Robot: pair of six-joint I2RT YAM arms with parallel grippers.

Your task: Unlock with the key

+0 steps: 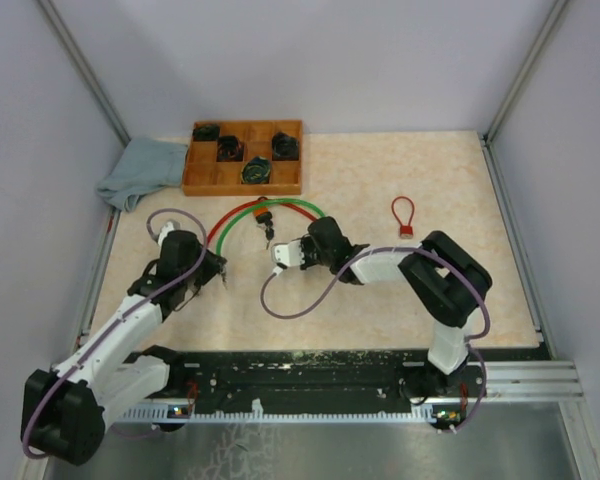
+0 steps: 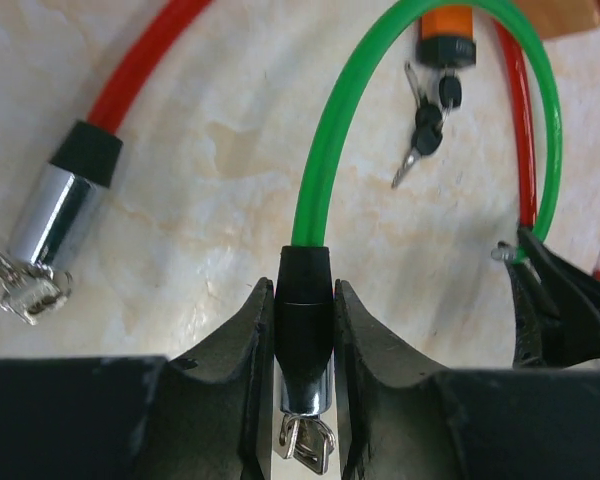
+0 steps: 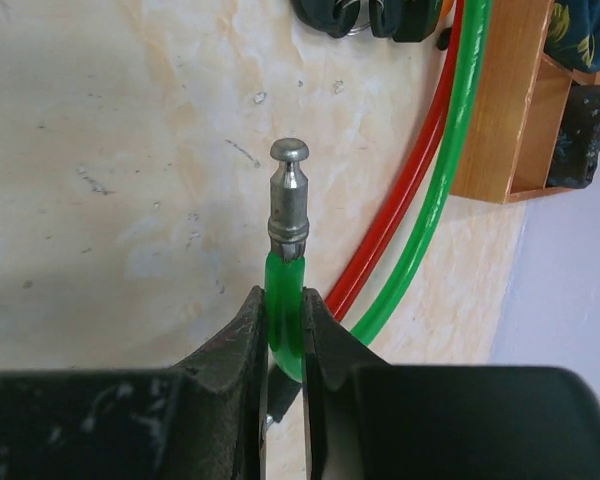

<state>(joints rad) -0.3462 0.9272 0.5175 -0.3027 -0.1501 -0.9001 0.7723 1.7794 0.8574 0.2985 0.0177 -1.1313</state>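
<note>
A green cable lock (image 1: 298, 204) arcs across the table, and each of its ends is in one of my grippers. My left gripper (image 2: 305, 295) is shut on its black and chrome barrel (image 2: 305, 330). A silver key (image 2: 308, 442) sticks out of the barrel's near end, between the fingers. My right gripper (image 3: 283, 300) is shut on the cable's other end, just behind the bare metal pin (image 3: 289, 195). The pin is out of the barrel. From above, the left gripper (image 1: 218, 268) and right gripper (image 1: 278, 257) are a short way apart.
A red cable lock (image 2: 130, 70) lies alongside, with a key ring on its chrome barrel (image 2: 60, 205). An orange padlock (image 2: 448, 28) with black keys (image 2: 428, 125) lies under the arc. A wooden tray (image 1: 243, 182), a blue-grey cloth (image 1: 140, 172) and a small red lock (image 1: 403, 215) are at the back.
</note>
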